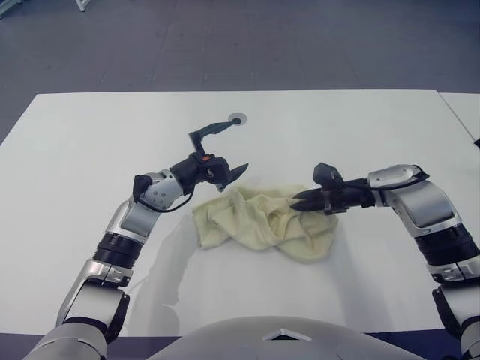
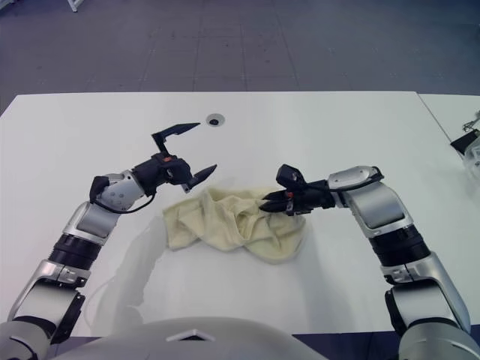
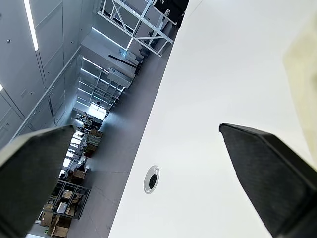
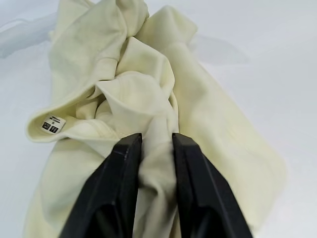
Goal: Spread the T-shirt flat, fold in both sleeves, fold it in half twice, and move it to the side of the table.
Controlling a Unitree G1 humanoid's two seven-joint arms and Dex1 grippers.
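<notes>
Bent at the elbow, the right arm [image 1: 420,202] comes in from the right with its forearm low over the table [image 1: 90,150], pointing left. The right gripper [image 1: 294,199] is closed to a narrow gap and pinches a raised fold of the shirt [image 1: 255,225] between both fingers [image 4: 124,168]; the cloth bulges up between them. The left arm [image 1: 142,210] comes in from the left, elbow bent, wrist raised above the tabletop. The left gripper [image 1: 238,144] is spread wide and holds nothing: one finger points up and away over bare table, the other hangs at the shirt's far left edge, and I cannot tell whether it touches the cloth. The pale yellow shirt lies crumpled in a heap at the middle of the table, toward the near edge, between the two grippers. A white label [image 4: 53,124] shows inside its collar. A round grommet [image 1: 238,118] sits in the tabletop just beyond the left gripper.
</notes>
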